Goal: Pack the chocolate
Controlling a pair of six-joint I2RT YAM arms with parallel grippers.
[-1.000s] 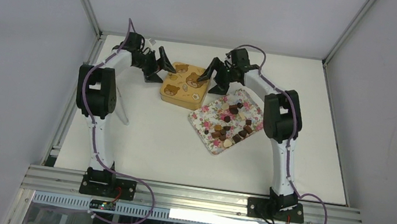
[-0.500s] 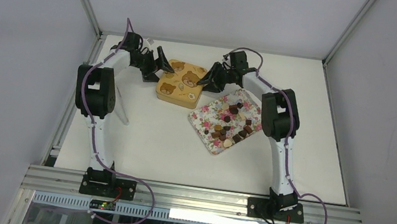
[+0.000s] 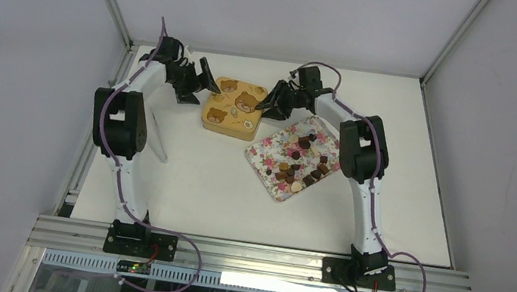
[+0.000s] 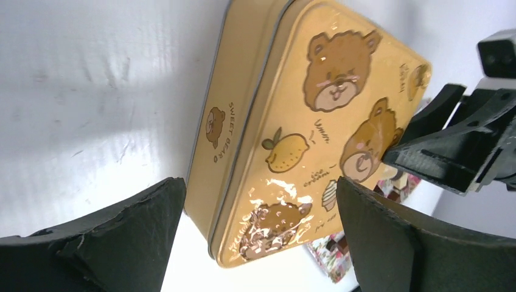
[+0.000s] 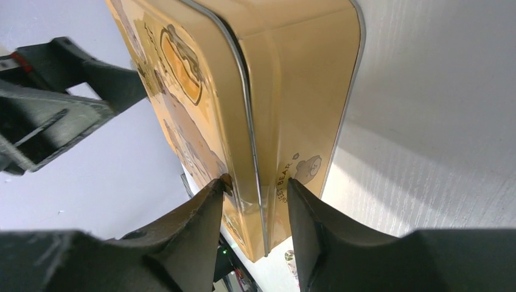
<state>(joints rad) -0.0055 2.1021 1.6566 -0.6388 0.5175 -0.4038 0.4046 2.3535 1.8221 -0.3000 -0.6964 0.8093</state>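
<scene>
Top view first: the chocolate (image 3: 302,161) was all sitting on the flowered tray (image 3: 263,159), a scatter of dark, tan and cream bits, near the middle-right of the desk (image 3: 197,183). Neither set of fingers was on it. Both were up at the yellow bear tin (image 3: 233,109), which lay just beyond the tray's far-left corner. The left fingers (image 3: 201,88) were by the tin's left end, spread wide and apart from it. The right fingers (image 3: 267,104) were at the tin's right end, so they were the nearer pair to the chocolate but clear of the tray. Left wrist view: both left fingers (image 4: 122,243) stood far apart with nothing between them, and the tin (image 4: 304,152), lid on, lay out ahead of the gap on the desk (image 4: 91,91). The right fingers (image 4: 450,152) showed at the tin's far side. A sliver of tray (image 4: 331,258) poked out past the tin, with a few brown pieces on it. Right wrist view: the right fingers (image 5: 188,237) were narrowed and pinched on the tin (image 5: 292,79) at its edge, one on the lid face and the other on the side wall. The left fingers (image 5: 55,121) hung beyond it, and no chocolate showed here.
</scene>
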